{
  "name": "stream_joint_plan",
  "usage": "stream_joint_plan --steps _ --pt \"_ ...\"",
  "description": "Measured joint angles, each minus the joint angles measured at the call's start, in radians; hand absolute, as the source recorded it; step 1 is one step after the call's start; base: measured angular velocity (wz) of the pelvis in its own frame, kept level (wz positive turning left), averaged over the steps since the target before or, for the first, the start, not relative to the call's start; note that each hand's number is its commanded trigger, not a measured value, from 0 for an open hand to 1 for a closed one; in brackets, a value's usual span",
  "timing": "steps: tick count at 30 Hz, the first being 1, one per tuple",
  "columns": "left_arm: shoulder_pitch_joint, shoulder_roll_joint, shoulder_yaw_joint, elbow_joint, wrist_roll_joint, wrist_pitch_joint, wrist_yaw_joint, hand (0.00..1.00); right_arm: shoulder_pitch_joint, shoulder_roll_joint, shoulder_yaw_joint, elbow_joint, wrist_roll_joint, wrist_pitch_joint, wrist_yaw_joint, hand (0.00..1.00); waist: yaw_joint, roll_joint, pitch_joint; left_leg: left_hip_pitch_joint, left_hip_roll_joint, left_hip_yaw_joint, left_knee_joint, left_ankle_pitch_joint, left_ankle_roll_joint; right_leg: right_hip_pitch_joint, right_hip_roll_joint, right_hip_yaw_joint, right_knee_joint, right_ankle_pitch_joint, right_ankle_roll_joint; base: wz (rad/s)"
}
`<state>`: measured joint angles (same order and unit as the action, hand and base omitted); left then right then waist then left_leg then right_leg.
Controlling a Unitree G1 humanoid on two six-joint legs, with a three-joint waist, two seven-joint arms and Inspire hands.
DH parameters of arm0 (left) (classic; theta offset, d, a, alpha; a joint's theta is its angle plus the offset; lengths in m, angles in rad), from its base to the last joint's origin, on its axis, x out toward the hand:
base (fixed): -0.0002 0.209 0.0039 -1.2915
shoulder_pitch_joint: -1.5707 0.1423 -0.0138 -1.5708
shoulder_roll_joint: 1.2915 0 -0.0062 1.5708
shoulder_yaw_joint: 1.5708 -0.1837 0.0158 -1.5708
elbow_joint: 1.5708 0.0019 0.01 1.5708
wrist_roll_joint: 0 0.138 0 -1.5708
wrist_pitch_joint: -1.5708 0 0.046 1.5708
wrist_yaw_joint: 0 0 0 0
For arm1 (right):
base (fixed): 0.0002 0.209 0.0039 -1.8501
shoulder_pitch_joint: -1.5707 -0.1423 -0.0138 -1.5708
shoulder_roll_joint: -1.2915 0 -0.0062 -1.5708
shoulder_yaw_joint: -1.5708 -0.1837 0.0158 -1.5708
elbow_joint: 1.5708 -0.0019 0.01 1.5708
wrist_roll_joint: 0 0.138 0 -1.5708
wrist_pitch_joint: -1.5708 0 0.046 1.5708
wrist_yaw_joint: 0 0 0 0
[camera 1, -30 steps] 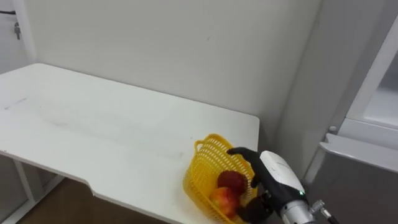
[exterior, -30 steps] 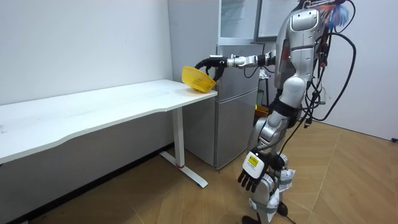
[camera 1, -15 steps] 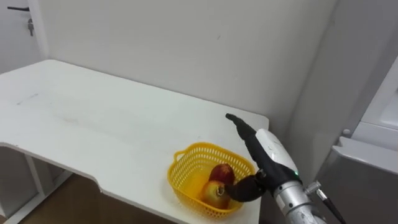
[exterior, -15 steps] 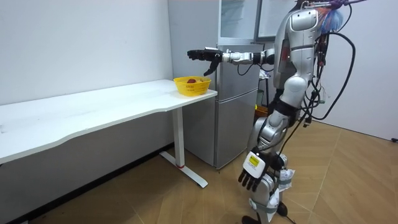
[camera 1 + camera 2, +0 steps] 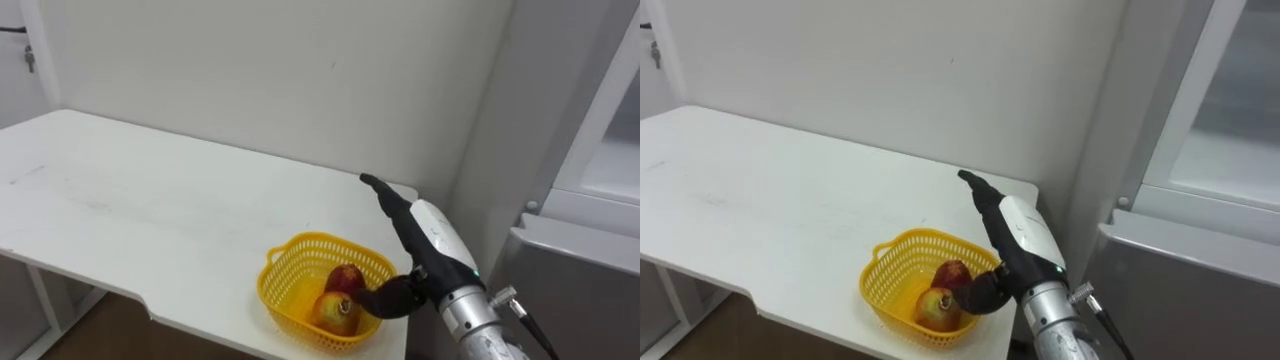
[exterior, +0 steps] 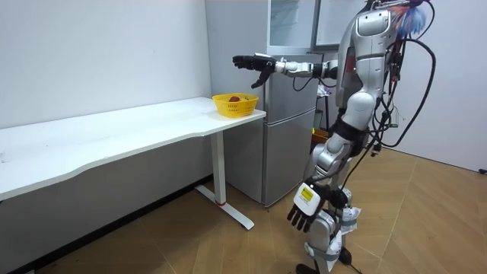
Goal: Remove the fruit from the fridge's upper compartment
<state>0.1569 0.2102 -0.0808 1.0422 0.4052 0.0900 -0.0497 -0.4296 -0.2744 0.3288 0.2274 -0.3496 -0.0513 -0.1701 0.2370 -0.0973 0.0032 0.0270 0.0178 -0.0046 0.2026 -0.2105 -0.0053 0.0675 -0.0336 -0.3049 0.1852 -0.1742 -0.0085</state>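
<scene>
The yellow basket (image 5: 283, 298) with two reddish fruits (image 5: 345, 280) sits on the white bench (image 5: 150, 210) at the end beside the fridge (image 5: 580, 280). The right robot hand (image 5: 430, 240) hovers above it, fingers straight and apart. The left robot hand (image 6: 302, 217) hangs relaxed.

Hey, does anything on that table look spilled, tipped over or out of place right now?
Nothing stands out. The yellow basket sits upright on the white table, close to its front edge, both fruits inside, nothing spilled. The right hand hovers open above it.
</scene>
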Motion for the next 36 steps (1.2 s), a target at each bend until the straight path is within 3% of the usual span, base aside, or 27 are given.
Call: stream_joint_plan --steps 6,9,12,15,18,21,29,36 --pt "0.012 -0.002 -0.001 0.002 -0.001 -0.002 0.002 0.0 0.0 0.0 -0.008 -0.072 0.036 -0.003 -0.001 0.0 -0.024 0.001 0.0 0.003 0.0 0.0 0.003 0.0 0.0 0.002 0.0 0.001 0.0 0.0 0.0 0.0" --pt "0.012 -0.002 0.0 0.007 0.0 -0.005 0.014 0.0 0.006 0.001 -0.032 -0.128 0.04 -0.004 -0.001 0.0 -0.037 0.009 0.0042 0.004 0.0 0.0 0.003 0.0 0.0 0.002 0.0 0.002 0.0 0.0 0.0 0.0" --pt "0.015 -0.004 0.001 0.011 0.0 -0.008 0.02 0.0 0.03 0.001 -0.065 -0.176 0.041 -0.034 -0.001 0.0 -0.042 0.024 0.0081 0.015 0.001 0.005 0.002 0.0 0.0 0.008 0.001 0.015 0.0 0.0 0.0 -0.06" --pt "0.02 -0.005 -0.001 0.016 -0.007 -0.009 0.023 0.0 0.087 0.001 -0.081 -0.225 0.041 -0.038 -0.001 0.0 -0.051 0.044 -0.0012 0.026 0.001 0.022 -0.007 0.0 0.0 0.008 0.003 0.045 0.001 0.0 0.0 -0.15" --pt "0.04 -0.006 -0.001 0.016 -0.02 -0.011 0.031 0.0 0.164 0.001 -0.08 -0.273 0.046 -0.048 -0.001 0.0 -0.074 0.057 0.0001 0.039 0.003 0.031 -0.016 0.0 0.0 0.015 0.005 0.056 0.001 0.0 0.0 -0.1" --pt "0.05 -0.01 -0.001 0.018 -0.021 -0.016 0.041 0.0 0.212 0.001 -0.08 -0.307 0.051 -0.066 -0.001 0.0 -0.101 0.056 -0.0006 0.039 0.004 0.035 -0.015 0.0 0.0 0.015 0.006 0.06 0.002 0.0 0.0 -0.03" --pt "0.038 -0.041 -0.02 0.068 -0.02 -0.033 0.064 0.0 0.338 0.02 -0.082 -0.439 0.122 -0.071 0.004 0.0 -0.119 0.052 -0.0039 0.04 0.004 0.047 -0.013 0.0 0.0 0.014 0.009 0.082 -0.002 0.0 0.0 -0.03" --pt "0.036 -0.044 -0.021 0.083 -0.018 -0.032 0.101 0.0 0.413 0.033 -0.083 -0.449 0.18 -0.091 -0.034 0.0 -0.134 0.074 -0.0082 0.04 0.006 0.072 -0.019 0.0 0.0 -0.002 0.012 0.109 0.001 0.002 0.0 -0.1"
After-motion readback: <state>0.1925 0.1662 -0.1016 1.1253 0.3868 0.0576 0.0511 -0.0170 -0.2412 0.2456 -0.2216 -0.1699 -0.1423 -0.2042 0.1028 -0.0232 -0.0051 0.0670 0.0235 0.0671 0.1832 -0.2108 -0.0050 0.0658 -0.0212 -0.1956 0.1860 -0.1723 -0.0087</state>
